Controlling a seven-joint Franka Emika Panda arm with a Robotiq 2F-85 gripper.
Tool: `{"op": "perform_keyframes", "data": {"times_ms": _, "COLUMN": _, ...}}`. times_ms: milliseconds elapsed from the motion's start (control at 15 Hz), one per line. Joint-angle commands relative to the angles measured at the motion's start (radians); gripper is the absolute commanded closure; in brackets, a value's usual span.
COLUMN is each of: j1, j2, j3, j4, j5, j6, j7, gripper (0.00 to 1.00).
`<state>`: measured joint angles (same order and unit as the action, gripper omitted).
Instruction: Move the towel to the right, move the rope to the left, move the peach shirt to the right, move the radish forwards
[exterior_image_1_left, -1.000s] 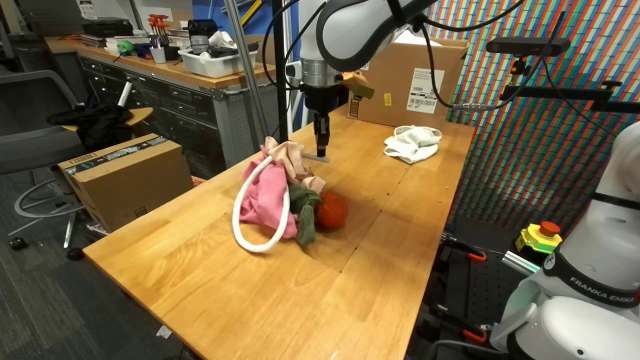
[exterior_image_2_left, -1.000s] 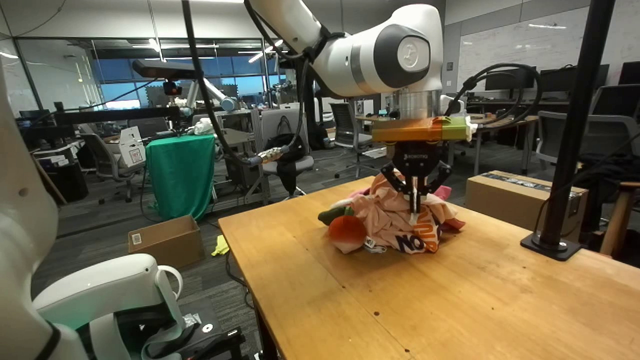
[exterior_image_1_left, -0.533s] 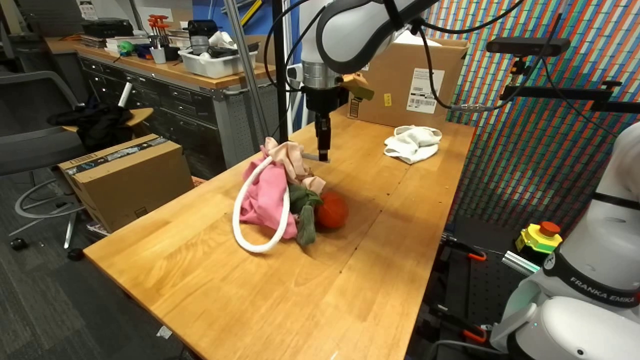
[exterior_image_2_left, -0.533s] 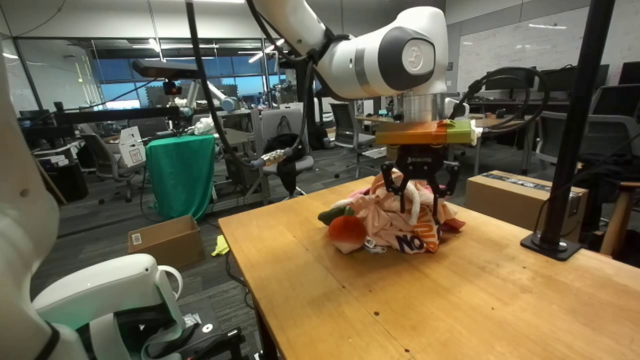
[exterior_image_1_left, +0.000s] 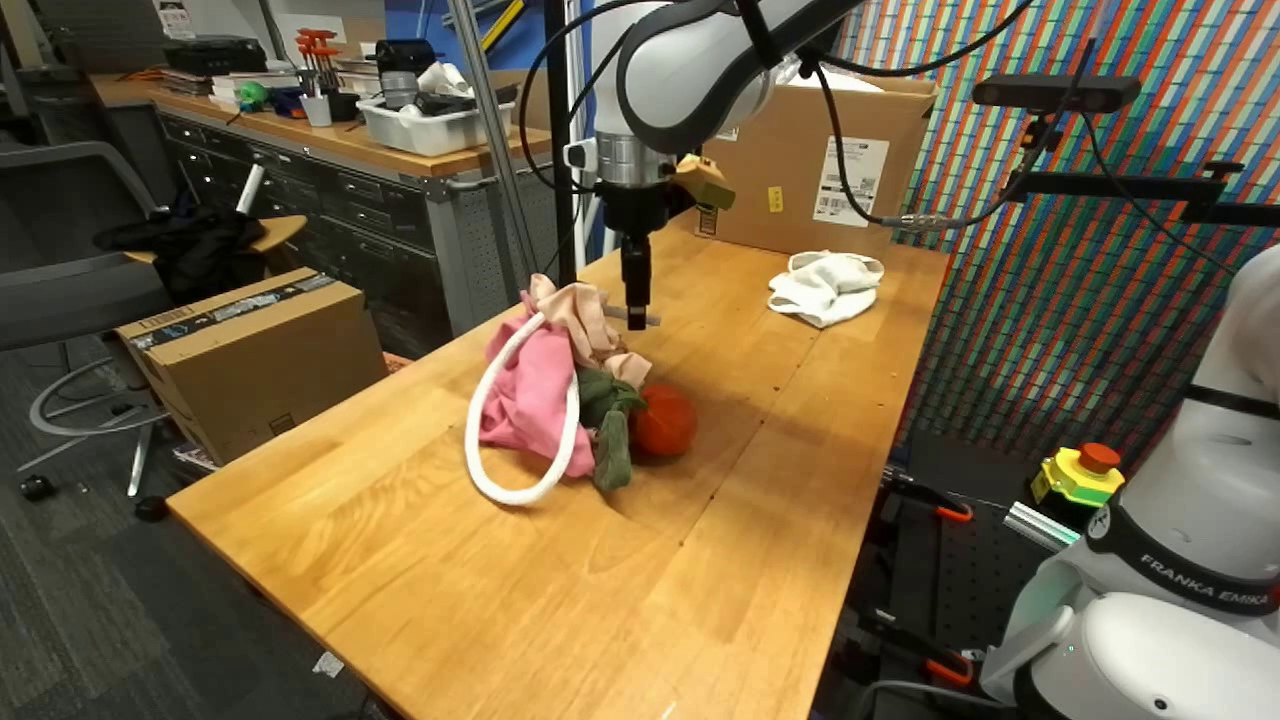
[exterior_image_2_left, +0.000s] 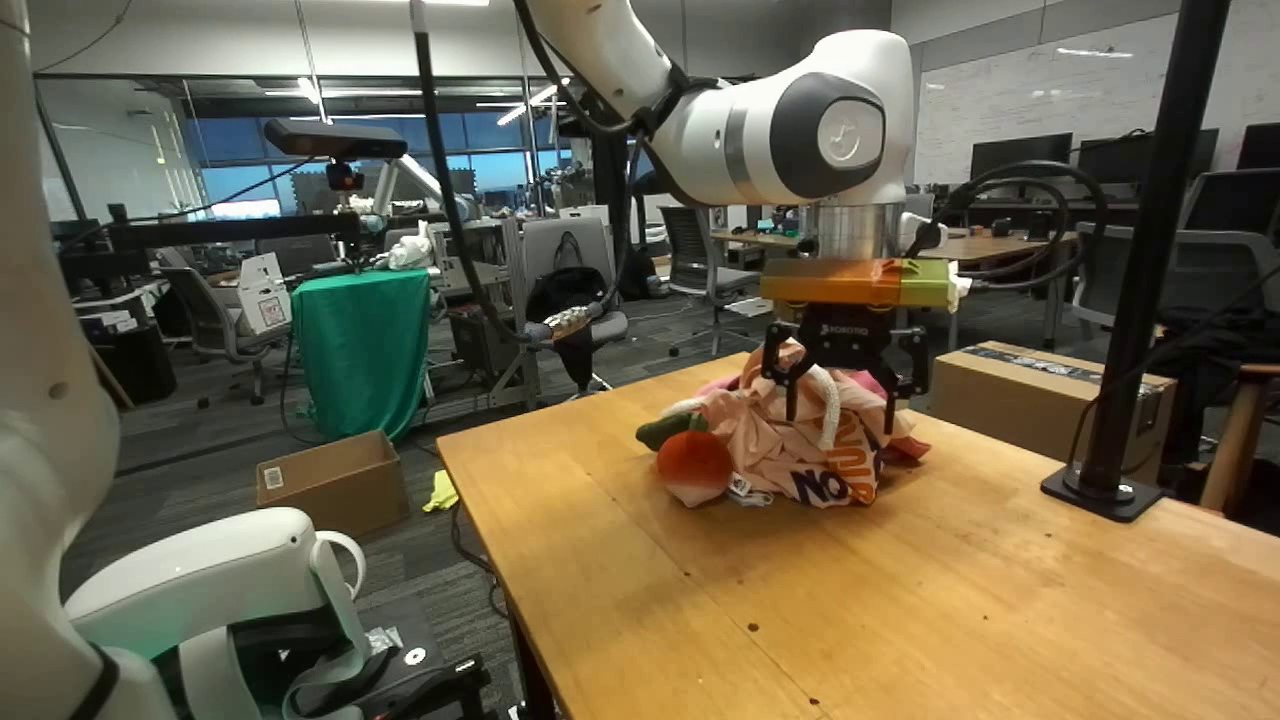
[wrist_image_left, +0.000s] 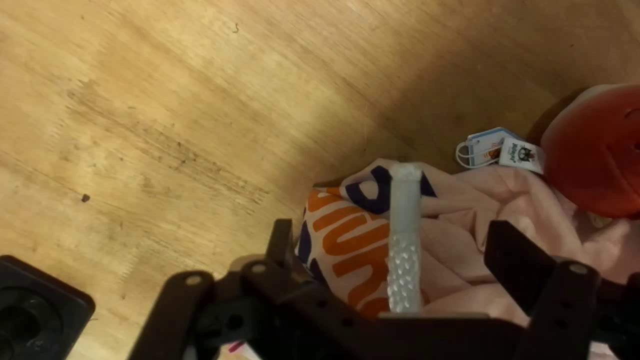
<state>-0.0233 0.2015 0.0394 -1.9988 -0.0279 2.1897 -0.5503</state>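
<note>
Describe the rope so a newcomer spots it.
On the wooden table, find the heap of pink and peach cloth. Looping over it, in an exterior view, is the white rope: a thick, smoothly curved cord amid crumpled folds.

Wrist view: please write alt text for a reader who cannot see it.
An open gripper has its jaws on either side of a white rope, above a crumpled, printed peach shirt. The picture's right edge cuts off a red radish.
</note>
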Motion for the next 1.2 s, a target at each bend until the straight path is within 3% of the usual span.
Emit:
{"op": "perform_keyframes", "data": {"times_ms": 0, "j1": -0.019, "j2": 0.046, "j3": 0.008, "j4": 0.058, "j5": 0.051, "j6": -0.014, "j7": -0.033, "gripper": 0.11}}
{"op": "perform_keyframes", "data": {"times_ms": 67, "j1": -0.022, "j2": 0.051, "j3": 0.009, "j4": 0.061, "j5": 0.059, "j6": -0.016, "j7": -0.039, "gripper": 0.27}}
{"op": "perform_keyframes", "data": {"times_ms": 667, "j1": -0.032, "j2": 0.015, "j3": 0.003, "j4": 0.043, "j5": 0.049, "j6": 0.019, "j7": 0.008, "gripper": 0.93}}
{"op": "perform_keyframes", "data": {"times_ms": 800, "j1": -0.027, "j2": -0.015, "j3": 0.001, "j4": 0.026, "j5": 0.037, "j6": 0.041, "j7": 0.026, "gripper": 0.97}}
{"op": "perform_keyframes", "data": {"times_ms": 1133, "j1": -0.008, "j2": -0.108, "j3": -0.003, "j4": -0.009, "j5": -0.007, "j6": 0.096, "j7": 0.090, "gripper": 0.92}}
